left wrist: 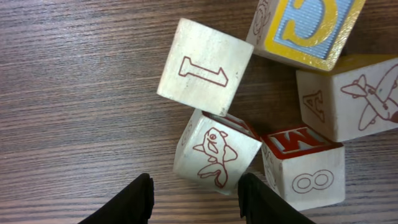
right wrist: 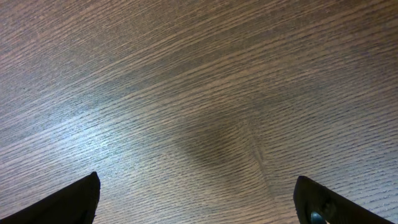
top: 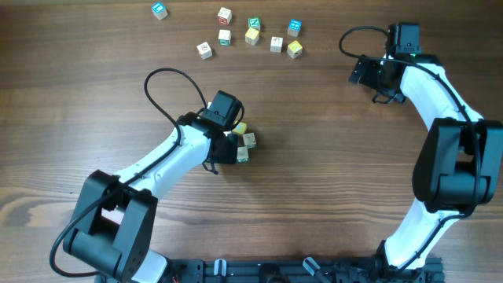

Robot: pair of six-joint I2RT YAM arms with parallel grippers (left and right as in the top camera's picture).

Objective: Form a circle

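Observation:
The circle is a tight cluster of small letter cubes at the table's middle, partly hidden under my left gripper. The left wrist view shows several of them close together. There is a white cube with a "1", a tilted cube with a fish and a red-topped cube with an "8". An aeroplane cube and a yellow-edged blue cube complete it. My left gripper is open, and the fish cube's lower corner reaches between its fingertips. My right gripper is wide open over bare wood.
A loose scatter of similar cubes lies along the far edge, with one blue cube off to its left. My right arm curves along the right side, its gripper at the back right.

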